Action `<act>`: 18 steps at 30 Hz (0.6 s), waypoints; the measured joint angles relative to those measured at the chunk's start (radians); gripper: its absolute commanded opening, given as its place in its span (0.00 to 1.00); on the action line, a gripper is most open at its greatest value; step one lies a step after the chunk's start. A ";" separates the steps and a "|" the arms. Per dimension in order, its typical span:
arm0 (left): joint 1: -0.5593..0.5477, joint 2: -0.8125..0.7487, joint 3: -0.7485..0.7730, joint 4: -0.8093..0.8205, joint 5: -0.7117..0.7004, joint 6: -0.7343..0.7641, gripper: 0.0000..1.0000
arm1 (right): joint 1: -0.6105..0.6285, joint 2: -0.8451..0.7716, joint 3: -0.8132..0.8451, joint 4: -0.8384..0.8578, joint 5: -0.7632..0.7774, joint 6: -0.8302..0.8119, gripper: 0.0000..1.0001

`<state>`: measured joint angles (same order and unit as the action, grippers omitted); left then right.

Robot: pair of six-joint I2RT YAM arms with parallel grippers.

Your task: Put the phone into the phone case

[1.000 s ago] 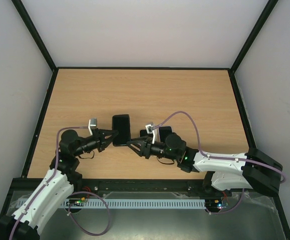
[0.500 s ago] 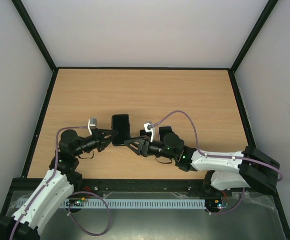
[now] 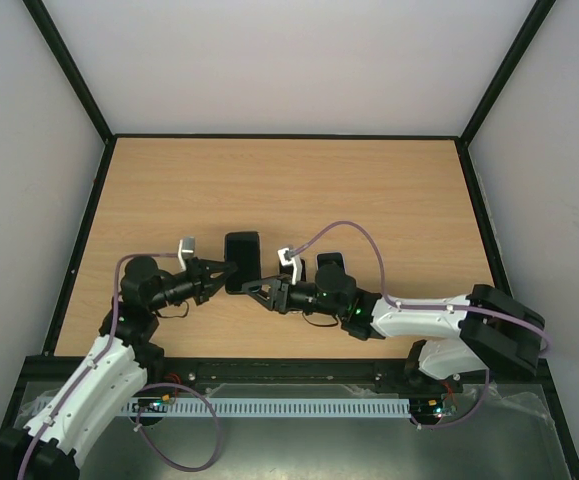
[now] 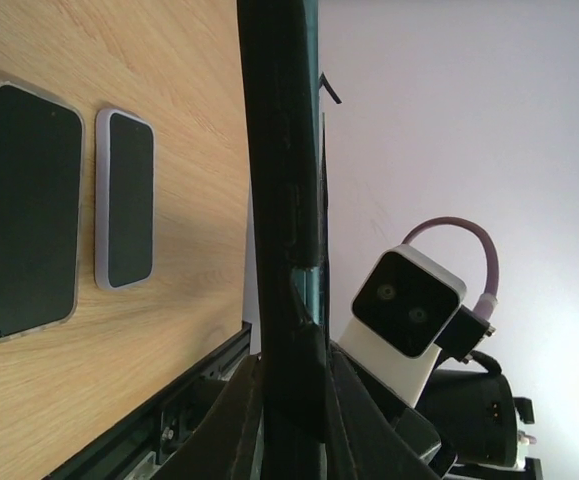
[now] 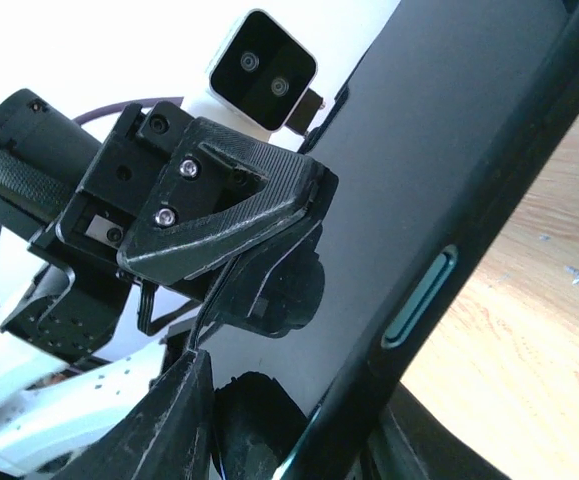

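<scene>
Left pincer (image 3: 226, 274): clamped on the left long edge of the black phone case (image 3: 242, 258)
Phone case: broad face up over the table (image 3: 369, 190), long axis running near to far; edge-on in the left wrist view, so whether it clears the wood is unclear
Right pincer (image 3: 257, 293): jaws parted astride the case's near right corner; contact unclear
Lilac-rimmed phone (image 4: 126, 200): flat, screen up, beside a clear-cased phone (image 4: 29, 210), long axes parallel; from above both mostly hidden under the right arm
</scene>
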<state>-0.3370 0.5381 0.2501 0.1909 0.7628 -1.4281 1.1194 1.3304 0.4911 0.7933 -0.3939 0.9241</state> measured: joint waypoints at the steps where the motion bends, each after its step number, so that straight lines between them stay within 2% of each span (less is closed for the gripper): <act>1: 0.000 0.005 0.000 0.003 0.004 0.005 0.02 | -0.001 -0.005 0.000 -0.007 0.000 -0.010 0.31; 2: 0.000 0.007 0.000 0.007 0.006 0.006 0.02 | -0.001 -0.011 0.000 -0.016 -0.002 -0.021 0.31; 7: 0.000 0.013 0.011 0.043 0.027 0.011 0.02 | -0.004 -0.062 -0.002 -0.049 -0.023 -0.097 0.19; 15: -0.016 0.004 0.014 0.108 0.081 -0.014 0.02 | 0.000 -0.148 -0.035 -0.060 -0.074 -0.295 0.19; 18: -0.018 0.003 0.014 0.123 0.097 -0.016 0.02 | 0.000 -0.171 -0.035 -0.090 -0.092 -0.371 0.24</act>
<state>-0.3553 0.5411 0.2646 0.3138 0.8600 -1.4441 1.1198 1.1595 0.4561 0.7036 -0.4862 0.5533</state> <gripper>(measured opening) 0.103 0.301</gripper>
